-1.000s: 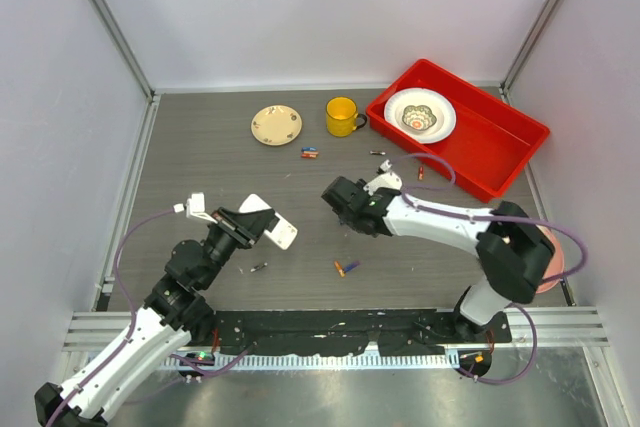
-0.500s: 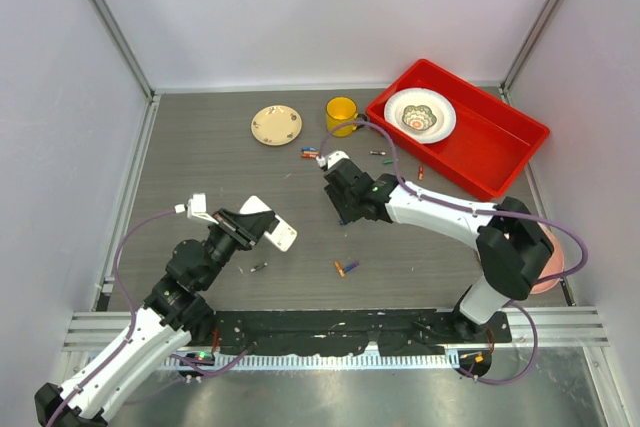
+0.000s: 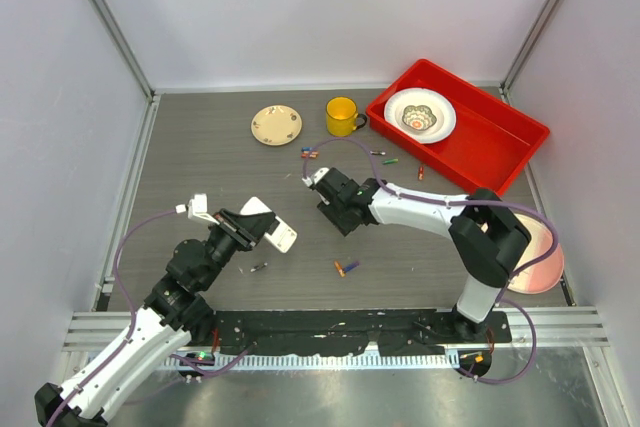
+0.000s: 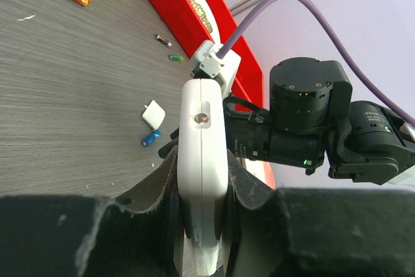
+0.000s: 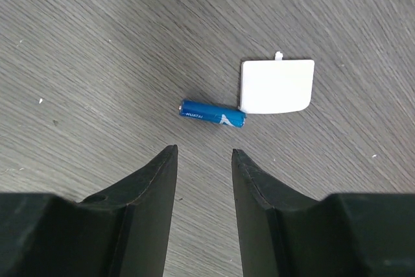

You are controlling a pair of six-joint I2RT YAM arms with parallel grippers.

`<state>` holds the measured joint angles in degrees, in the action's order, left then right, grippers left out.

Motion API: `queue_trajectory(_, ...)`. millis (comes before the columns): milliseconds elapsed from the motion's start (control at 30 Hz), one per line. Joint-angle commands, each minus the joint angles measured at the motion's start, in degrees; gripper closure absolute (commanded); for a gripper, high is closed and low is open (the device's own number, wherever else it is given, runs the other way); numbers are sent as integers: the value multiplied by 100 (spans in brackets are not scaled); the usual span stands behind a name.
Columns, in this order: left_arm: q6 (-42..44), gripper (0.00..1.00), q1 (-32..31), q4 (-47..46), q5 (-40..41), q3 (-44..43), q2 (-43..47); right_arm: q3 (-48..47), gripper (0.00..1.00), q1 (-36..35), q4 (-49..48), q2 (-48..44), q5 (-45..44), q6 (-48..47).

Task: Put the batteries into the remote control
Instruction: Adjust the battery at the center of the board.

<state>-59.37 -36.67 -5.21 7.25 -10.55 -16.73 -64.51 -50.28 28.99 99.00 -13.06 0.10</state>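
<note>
- Nearest the arm bases, well to the near-left of the yellow mug (image 3: 342, 115), the left fingers (image 3: 252, 225) are clamped tight on the remote control (image 4: 202, 154). It's held up off the bench (image 3: 200, 157): slim, white, edge-on to the wrist camera, its battery bay out of sight.
- Closer to the mug, the right fingers (image 3: 338, 212) hover part-open and empty, just short of a blue battery (image 5: 213, 114). It lies flat, one end touching a white cover (image 5: 277, 86).
- My call: turn the wrist so the fingers close across the cell, not end to end, drop straight down, and stay clear of the cover. It's round and likely to roll.
- Just near-left of the mug, spare batteries (image 3: 310, 154) wait.
</note>
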Motion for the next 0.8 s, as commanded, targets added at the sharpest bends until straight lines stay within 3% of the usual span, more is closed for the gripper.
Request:
queue_trajectory(0,101,100,28,-129,-39,-35,12,-132,54,-52,-183,-30,-346,209)
queue_trajectory(33,110,100,28,-138,-39,-35,21,-71,53,-52,-331,-117,-251,297)
queue_trajectory(67,110,100,28,-147,-48,-35,12,-36,45,-61,-411,-170,-189,437)
queue_trajectory(133,110,100,28,-155,-57,-35,-14,26,14,-61,-596,-258,-74,763)
queue_trajectory(167,110,100,28,-164,-57,-35,-14,26,11,-52,-631,-250,22,833)
queue_trajectory(433,110,100,28,-121,-83,-35,20,140,11,-8,-623,5,-4,1053)
queue_trajectory(767,84,100,28,-59,5,53,109,386,20,220,-798,119,137,1185)
